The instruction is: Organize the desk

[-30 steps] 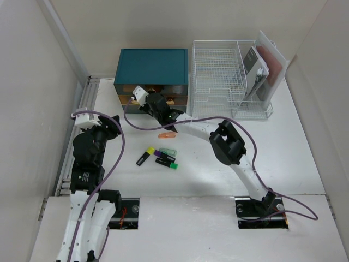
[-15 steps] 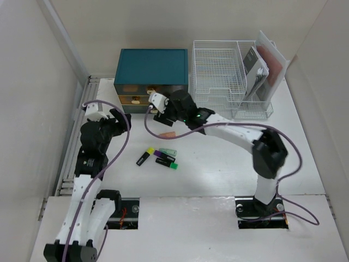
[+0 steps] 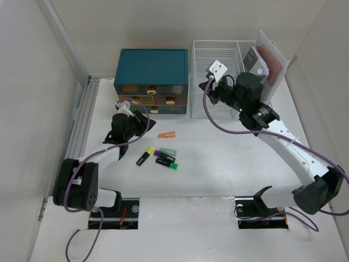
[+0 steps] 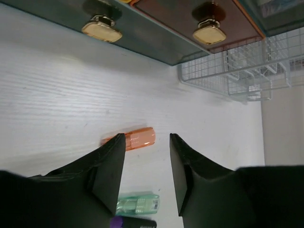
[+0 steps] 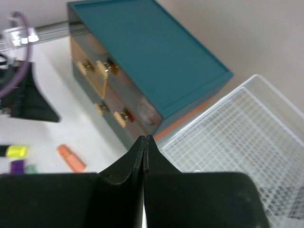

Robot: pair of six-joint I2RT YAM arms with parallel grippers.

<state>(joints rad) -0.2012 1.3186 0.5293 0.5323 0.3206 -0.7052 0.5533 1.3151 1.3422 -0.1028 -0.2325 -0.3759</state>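
White walls box in a large flat white matte table (image 3: 218,169), which fills the floor of the enclosure beneath both arms. It looks rigid, heavy and fixed, so it is probably nothing to grasp. Tidying it likely means lifting the loose pens.

These seem light, stiff and slick, and apt to roll on the smooth top. A pinch across the mid-barrel looks safest.

The count:
- One short orange marker (image 3: 167,135) lies near the centre.
- Four more pens cluster at its 6 o'clock: a yellow-capped black highlighter (image 3: 144,156), a purple-capped black highlighter (image 3: 160,155), a pale green marker (image 3: 168,151) and a green-capped black highlighter (image 3: 168,164). That makes five pens.
- One teal drawer box (image 3: 151,71) stands at the table's 11 o'clock.
- One white wire-mesh tray rack (image 3: 218,76) stands at 1 o'clock.
- Two rectangular cut-outs sit along the 6 o'clock edge.

The left end effector (image 4: 147,138) is partly open, with the orange marker lying just beyond the gap between its fingers. The right end effector (image 5: 144,142) is pressed closed on nothing, above the drawer box and rack.
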